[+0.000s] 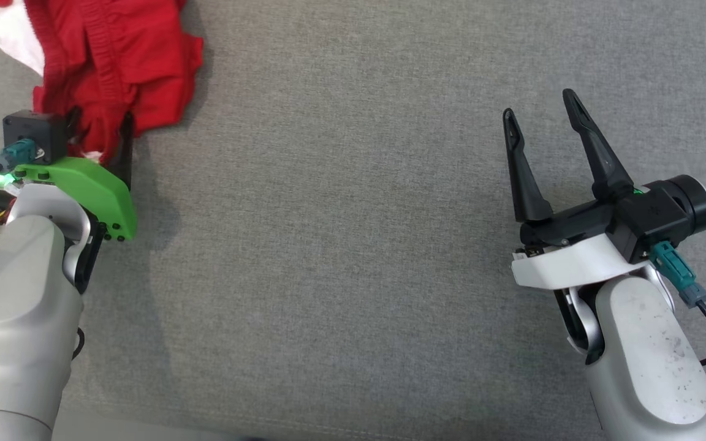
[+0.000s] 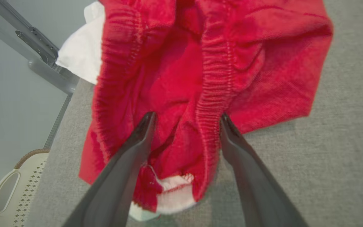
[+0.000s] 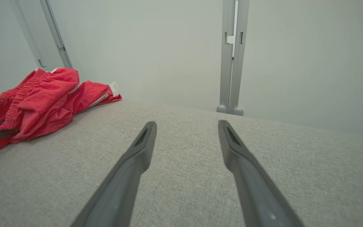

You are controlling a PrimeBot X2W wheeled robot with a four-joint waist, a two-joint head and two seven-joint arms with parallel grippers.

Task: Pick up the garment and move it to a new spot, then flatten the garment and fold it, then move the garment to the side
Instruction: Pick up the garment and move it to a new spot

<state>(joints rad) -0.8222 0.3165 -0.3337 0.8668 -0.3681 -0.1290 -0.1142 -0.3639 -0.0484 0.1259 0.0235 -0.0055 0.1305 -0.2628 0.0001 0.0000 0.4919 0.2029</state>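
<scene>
The left end effector (image 2: 186,118) has its fingers spread apart, straddling the near edge of the crumpled red garment (image 2: 175,63) and perhaps touching its elastic waistband. The garment lies at the far left of the grey worktop (image 1: 353,245). The right end effector (image 1: 538,103), also spread, hovers well apart from it.

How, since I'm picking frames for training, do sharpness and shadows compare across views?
Head view: sharp, even light, soft shadow beside the left arm. Left wrist view: garment slightly soft up close. Right wrist view: right pincer blurs toward the bottom edge.
</scene>
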